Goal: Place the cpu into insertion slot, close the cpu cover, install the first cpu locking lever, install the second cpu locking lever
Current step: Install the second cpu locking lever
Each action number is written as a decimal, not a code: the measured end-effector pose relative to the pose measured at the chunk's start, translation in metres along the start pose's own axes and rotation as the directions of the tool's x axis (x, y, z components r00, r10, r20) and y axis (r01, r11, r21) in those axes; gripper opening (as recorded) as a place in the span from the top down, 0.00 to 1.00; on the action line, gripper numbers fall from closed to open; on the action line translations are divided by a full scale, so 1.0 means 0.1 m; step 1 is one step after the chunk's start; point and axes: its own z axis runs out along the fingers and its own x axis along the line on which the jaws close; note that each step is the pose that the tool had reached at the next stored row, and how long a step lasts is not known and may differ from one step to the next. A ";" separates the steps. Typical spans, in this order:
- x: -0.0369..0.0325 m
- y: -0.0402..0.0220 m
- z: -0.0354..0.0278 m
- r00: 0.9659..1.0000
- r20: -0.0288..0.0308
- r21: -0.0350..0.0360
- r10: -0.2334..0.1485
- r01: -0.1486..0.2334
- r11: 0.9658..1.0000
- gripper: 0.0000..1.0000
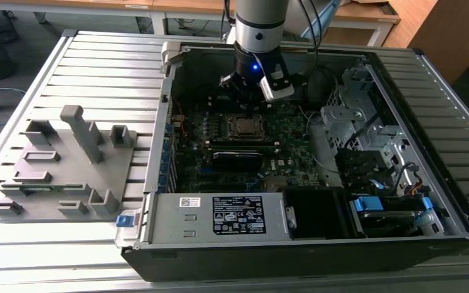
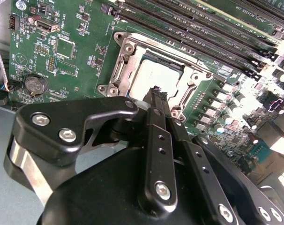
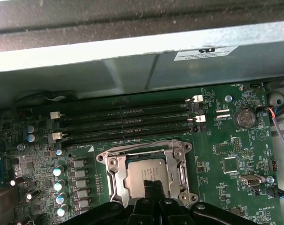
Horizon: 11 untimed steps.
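Hovering: gripper (image 3: 151, 185) clenched, empty, above the cpu (image 3: 144, 174)
Cpu: seated in insertion slot (image 2: 132, 51)
Cpu cover (image 3: 179, 161): lowered around it
Battery (image 3: 245, 117): two o'clock of the slot in the first wrist view

Slatted grey metal table (image 1: 96, 55), wooden desks (image 1: 178, 6) behind, grey floor (image 1: 22, 36)

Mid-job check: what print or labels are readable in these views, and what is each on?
Black label on the power supply: print too small to read.
Small white sticker beside it: unreadable.
White sticker on the case wall, first wrist view: too small to read.
White lettering on the board: too small to read.
Nothing can be quoted.
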 end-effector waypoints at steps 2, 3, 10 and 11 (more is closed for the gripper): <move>0.000 0.000 -0.006 1.000 0.000 0.000 0.000 0.000 1.000 0.89; 0.000 0.000 -0.008 1.000 0.000 0.000 0.000 0.000 1.000 0.89; -0.001 0.001 -0.016 1.000 0.000 0.000 0.000 0.000 1.000 0.89; -0.001 0.001 -0.016 1.000 0.000 0.000 0.000 0.000 1.000 0.89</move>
